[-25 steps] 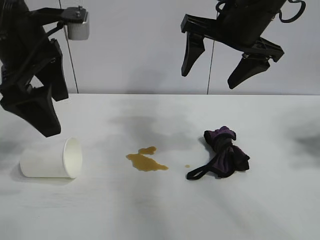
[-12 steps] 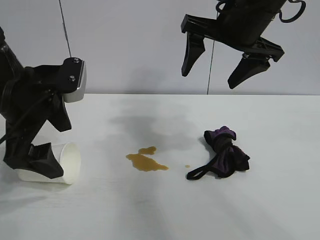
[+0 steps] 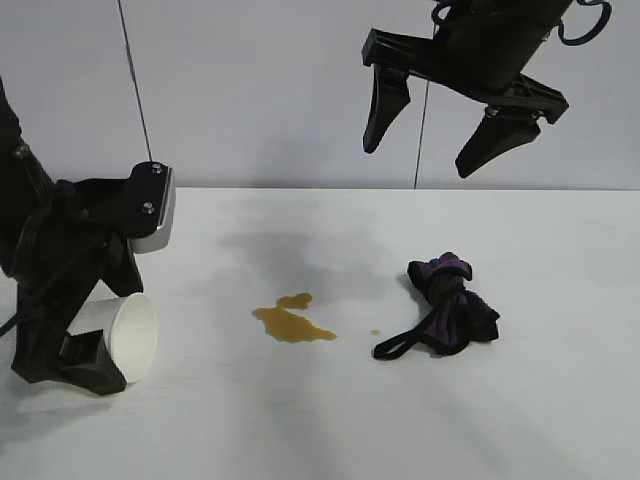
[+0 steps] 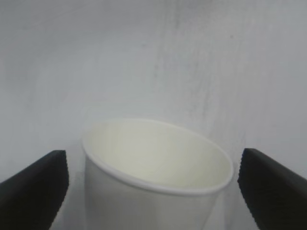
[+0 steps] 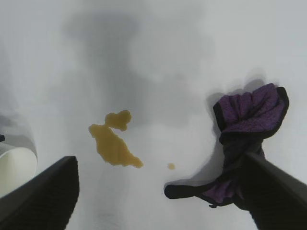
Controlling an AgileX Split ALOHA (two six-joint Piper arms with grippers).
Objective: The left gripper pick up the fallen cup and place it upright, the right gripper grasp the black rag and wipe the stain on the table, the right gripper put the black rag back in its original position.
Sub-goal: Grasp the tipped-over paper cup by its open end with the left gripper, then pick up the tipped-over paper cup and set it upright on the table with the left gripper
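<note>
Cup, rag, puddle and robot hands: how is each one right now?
White paper cup: lying on its side, unheld.
Black-purple bunched rag: untouched on table.
Amber-brown puddle: unwiped.
Left end effector: open, fingers either side of cup.
Right end effector: open, raised above rag.

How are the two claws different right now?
The left claw is down at the table, its open fingers on either side of the fallen white cup; the right claw hangs high above the table with nothing between its fingers. The left claw has a grey-silver part on its body, while the right claw looks all black. Both are open, and both point downward.
</note>
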